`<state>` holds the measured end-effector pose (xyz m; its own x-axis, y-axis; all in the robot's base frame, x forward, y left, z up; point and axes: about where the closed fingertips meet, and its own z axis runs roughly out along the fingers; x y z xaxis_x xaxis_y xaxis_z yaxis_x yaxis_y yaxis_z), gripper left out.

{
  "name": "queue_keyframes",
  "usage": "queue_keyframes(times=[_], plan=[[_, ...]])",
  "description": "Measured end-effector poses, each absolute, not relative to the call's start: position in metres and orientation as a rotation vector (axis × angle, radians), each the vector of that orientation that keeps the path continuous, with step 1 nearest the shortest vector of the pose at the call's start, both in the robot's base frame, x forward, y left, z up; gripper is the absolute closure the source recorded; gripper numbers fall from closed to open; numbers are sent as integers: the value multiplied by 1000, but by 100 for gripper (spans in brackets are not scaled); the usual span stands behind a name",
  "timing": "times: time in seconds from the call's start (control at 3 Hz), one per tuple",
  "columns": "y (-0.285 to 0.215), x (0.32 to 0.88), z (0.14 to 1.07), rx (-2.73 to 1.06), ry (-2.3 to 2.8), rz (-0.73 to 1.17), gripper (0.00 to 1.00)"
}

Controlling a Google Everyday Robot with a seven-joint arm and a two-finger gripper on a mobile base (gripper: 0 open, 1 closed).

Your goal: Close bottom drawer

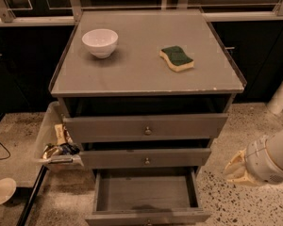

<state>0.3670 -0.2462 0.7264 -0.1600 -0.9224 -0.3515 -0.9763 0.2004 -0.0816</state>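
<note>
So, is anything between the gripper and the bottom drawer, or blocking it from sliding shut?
Nothing visible. The gripper is right of the open bottom drawer, only floor between; the drawer looks empty inside.

Can't see the whole front of the bottom drawer (146,192): cropped by the lower edge. Spotting the gripper (237,169) low right, beside that drawer, arm (273,160) cropped by the right edge. Can't make out the clutter (60,148) in the bin (45,128) at left.
</note>
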Motion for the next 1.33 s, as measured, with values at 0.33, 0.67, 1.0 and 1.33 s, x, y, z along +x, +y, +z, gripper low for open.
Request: queue_keyframes(times=[0.33, 0.67, 1.0, 1.33], plan=[[-253, 366, 664, -1707, 2163, 334, 100], [-264, 376, 590, -1615, 2140, 388, 100], [-275, 386, 524, -1543, 2123, 441, 100], [-267, 379, 501, -1535, 2129, 505, 100]])
